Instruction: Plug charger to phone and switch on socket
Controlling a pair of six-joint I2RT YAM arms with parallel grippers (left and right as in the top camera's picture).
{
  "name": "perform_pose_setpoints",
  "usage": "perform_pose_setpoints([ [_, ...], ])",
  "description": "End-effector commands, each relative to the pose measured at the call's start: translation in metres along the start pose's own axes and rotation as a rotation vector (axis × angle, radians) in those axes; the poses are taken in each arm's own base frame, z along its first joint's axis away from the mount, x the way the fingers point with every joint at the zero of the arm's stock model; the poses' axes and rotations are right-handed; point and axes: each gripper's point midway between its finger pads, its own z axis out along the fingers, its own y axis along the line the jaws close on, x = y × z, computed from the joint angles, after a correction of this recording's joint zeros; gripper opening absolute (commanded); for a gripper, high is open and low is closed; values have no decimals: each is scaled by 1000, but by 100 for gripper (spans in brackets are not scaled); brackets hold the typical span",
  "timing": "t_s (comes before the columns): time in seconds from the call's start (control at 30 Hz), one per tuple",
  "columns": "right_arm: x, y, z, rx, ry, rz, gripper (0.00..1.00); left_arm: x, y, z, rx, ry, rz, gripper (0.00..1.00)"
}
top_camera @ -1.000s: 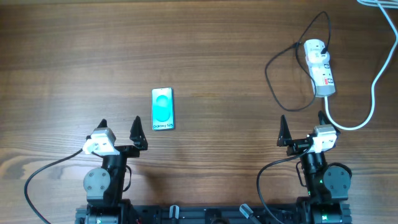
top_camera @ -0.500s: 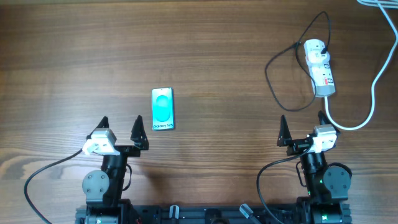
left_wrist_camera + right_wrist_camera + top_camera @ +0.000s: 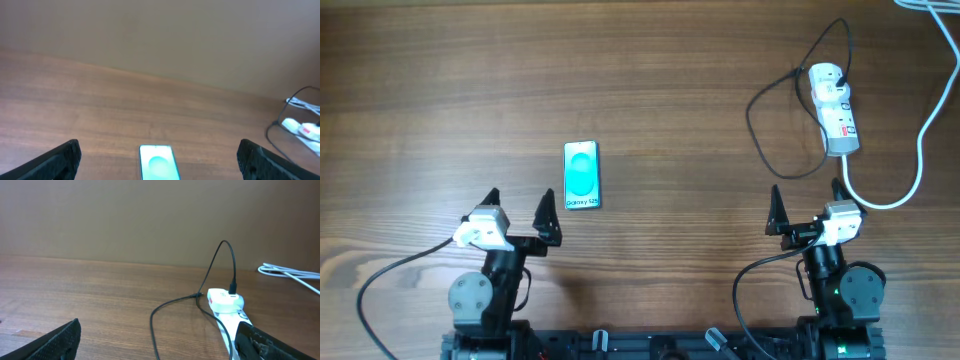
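Our left hand (image 3: 519, 195) and right hand (image 3: 806, 190) both gape wide and empty; we should send the right one to the thin black charger cable (image 3: 752, 120) looped beside the white power strip (image 3: 833, 110) at far right. The flat teal-screened phone (image 3: 581, 175) lies just ahead of the left hand, with open brown wooden surface (image 3: 670, 100) between it and the cable.

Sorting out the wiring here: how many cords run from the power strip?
2. The thin black charger cable loops left from the far end of the power strip; the thick white cord leaves its near end, curving right.
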Motion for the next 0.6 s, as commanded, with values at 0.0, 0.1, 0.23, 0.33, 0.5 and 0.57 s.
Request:
perform_pose_setpoints([
  [0.0,1,-3,0,13,1,-18,100,-40,-15,-9,26,-35,15,100],
  [0.1,1,-2,0,13,1,-17,100,-58,-20,-10,24,-26,14,100],
  [0.23,1,-2,0,13,1,-18,100,-88,-28,-4,16,12,8,100],
  [0.33,1,-2,0,13,1,-18,100,-108,-33,5,5,67,1,100],
  [0.5,1,-2,0,13,2,-18,100,-142,-42,27,-20,192,-15,100],
  [0.57,1,-2,0,13,2,-18,99,-150,-51,36,-9,243,-16,100],
])
